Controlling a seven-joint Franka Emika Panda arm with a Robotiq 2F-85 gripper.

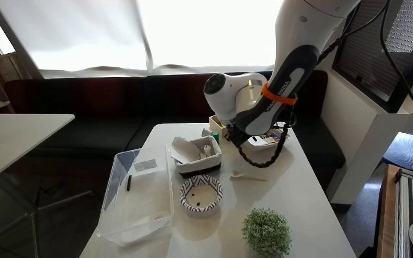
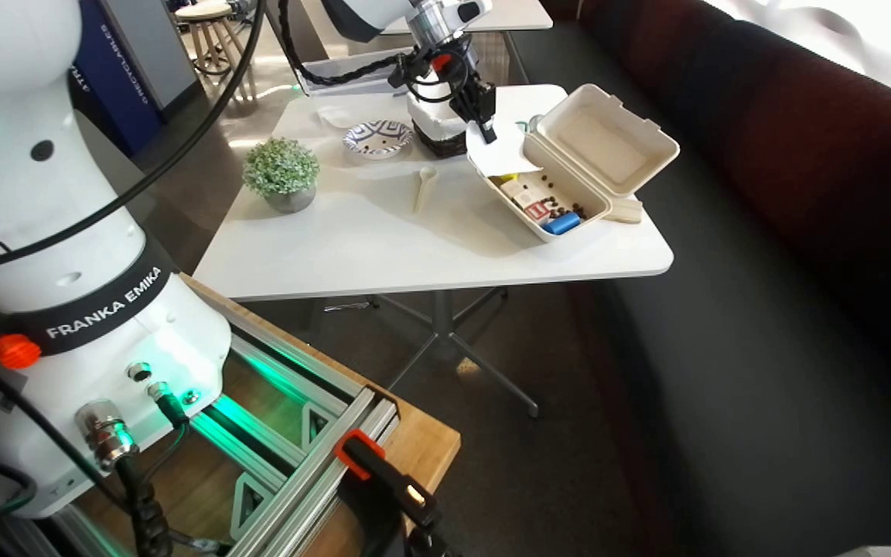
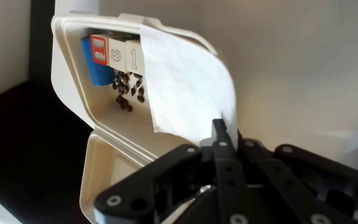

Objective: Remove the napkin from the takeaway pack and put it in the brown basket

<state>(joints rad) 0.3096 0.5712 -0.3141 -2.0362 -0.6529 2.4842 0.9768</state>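
Robotiq gripper point(image 3: 229, 130) grips the napkin point(image 3: 185, 84); delivery to the basket is left

Nearest in the wrist view, its black fingers point(image 3: 224, 154) are drawn together with the napkin's edge pinched between them; I can make out no other thing in their hold. From there the white paper spreads over one end of the open takeaway pack point(image 3: 126, 121) and out beyond its side; whether it touches the rim, I cannot tell. Uncovered inside lie a blue cylinder point(image 3: 99, 74), blocks point(image 3: 117, 54) with numbers, and dark beans point(image 3: 123, 84).

Farther out, in both exterior views, the brown basket point(image 1: 201, 172), lined in white, stands near the pack, with the patterned bowl point(image 1: 201, 193) close by and a pale spoon point(image 2: 422, 186) lying on the table point(image 2: 337, 247).

I judge the grasp done and the removal under way. What is left: bringing the napkin fully clear of the pack, carrying it to the basket and releasing it there.
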